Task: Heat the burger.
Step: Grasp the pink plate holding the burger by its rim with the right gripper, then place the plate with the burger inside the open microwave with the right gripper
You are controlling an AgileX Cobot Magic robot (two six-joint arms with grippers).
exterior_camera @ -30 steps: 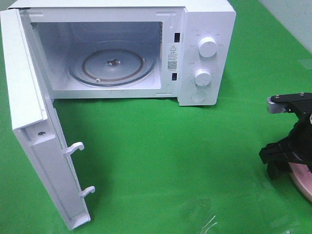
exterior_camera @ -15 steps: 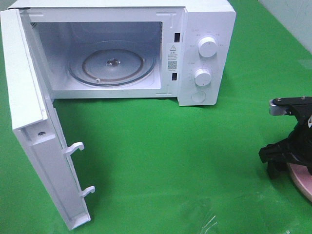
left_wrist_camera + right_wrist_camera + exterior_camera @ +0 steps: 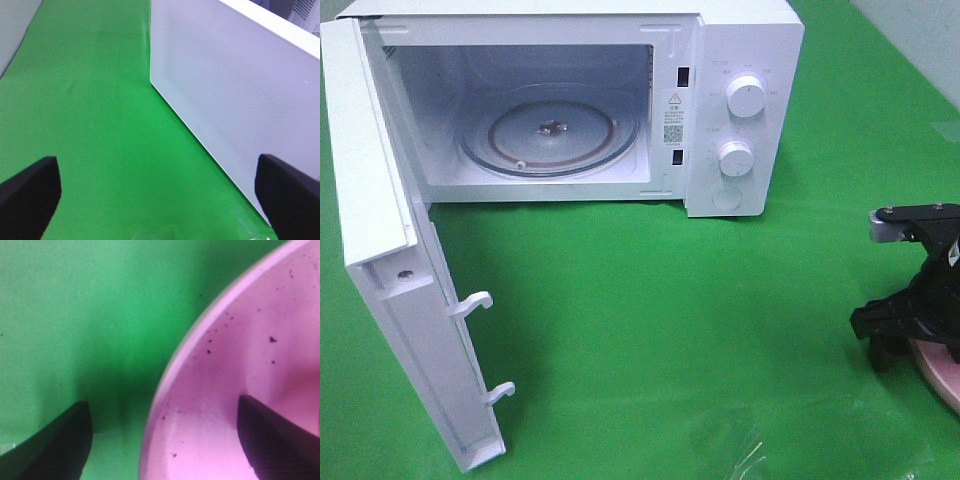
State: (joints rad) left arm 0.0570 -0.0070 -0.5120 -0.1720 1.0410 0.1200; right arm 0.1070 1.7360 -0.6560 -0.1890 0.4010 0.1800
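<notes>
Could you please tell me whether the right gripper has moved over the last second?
Yes, slightly. In the high view the right gripper has dropped lower, away from the microwave and down toward the rim of the pink plate.

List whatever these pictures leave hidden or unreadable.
The burger: in no view.
The pink plate: cut off by the exterior high view's right edge and partly covered by the right gripper. The right wrist view shows only part of it, so contact with the gripper cannot be told.
The microwave dial labels: too small to read.
The left gripper: outside the exterior high view; only its fingertips show in the left wrist view.
</notes>
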